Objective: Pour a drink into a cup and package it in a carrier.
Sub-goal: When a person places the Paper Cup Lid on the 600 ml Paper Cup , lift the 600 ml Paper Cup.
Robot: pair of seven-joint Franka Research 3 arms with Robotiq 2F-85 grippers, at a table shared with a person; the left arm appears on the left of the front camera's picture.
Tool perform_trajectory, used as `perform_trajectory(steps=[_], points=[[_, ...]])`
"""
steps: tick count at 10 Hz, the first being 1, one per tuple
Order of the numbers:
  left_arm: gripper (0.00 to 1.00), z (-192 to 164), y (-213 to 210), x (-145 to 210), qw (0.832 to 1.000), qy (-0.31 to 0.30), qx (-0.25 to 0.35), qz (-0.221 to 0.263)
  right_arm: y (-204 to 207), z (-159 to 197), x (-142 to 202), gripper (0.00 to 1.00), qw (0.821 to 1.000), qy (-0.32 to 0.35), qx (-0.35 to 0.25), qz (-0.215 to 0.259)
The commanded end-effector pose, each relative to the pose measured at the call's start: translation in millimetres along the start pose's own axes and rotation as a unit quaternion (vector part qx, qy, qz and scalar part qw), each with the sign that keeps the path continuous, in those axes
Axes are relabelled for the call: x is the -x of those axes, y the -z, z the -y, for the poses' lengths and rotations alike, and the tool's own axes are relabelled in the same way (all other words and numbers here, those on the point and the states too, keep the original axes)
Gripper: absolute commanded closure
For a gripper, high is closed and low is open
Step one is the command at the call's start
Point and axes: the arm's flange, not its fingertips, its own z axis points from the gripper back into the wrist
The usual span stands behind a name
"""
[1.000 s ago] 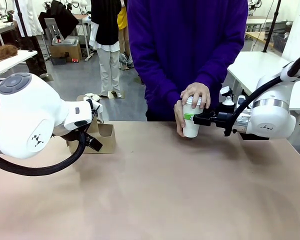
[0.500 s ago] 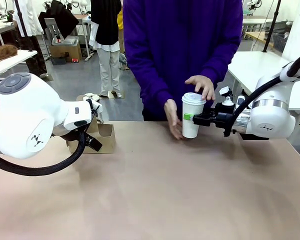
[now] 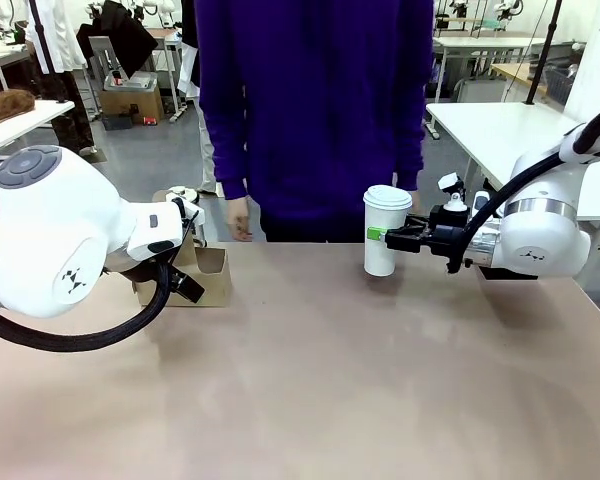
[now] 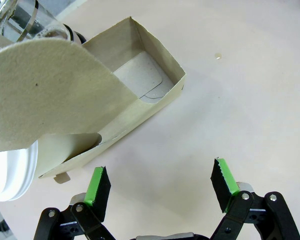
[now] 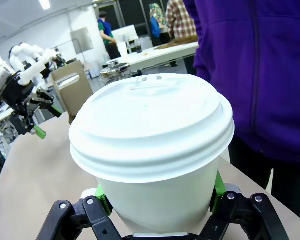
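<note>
Looking for print, you get none you can read: the cup [image 3: 384, 245] is plain white, tall and slightly tapered, and the marks moulded into its white domed lid [image 5: 150, 120] are too faint to make out. It stands on the tabletop [image 3: 330, 380] near the far edge, in front of a person in purple [image 3: 310, 100]. The right hand [image 3: 390, 237] is clamped on its side, with a green pad on either flank. The lid hides what is inside. The left hand [image 4: 160, 175] hangs spread wide, gripping nothing, just beside the brown cardboard carrier [image 4: 140, 112], which has one pocket bare. A white rim [image 4: 10, 172] and a glass pot with a metal band [image 4: 20, 22] are cut off at the picture's edge.
</note>
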Motion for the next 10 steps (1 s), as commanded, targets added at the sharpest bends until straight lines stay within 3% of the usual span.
perform_trajectory(steps=[1, 5, 10], points=[[0.00, 0, 0, 0, 1.000, -0.001, 0.001, 0.000, 3, -2, -4, 0.16, 1.000, -0.001, 0.002, 0.003], [0.00, 0, 0, 0, 1.000, -0.001, 0.001, 0.000, 0, 0, 0, 0.16, 1.000, 0.000, 0.000, 0.000], [0.00, 0, 0, 0, 1.000, -0.001, 0.001, 0.000, -45, -71, -112, 0.16, 0.999, -0.028, -0.031, -0.003]])
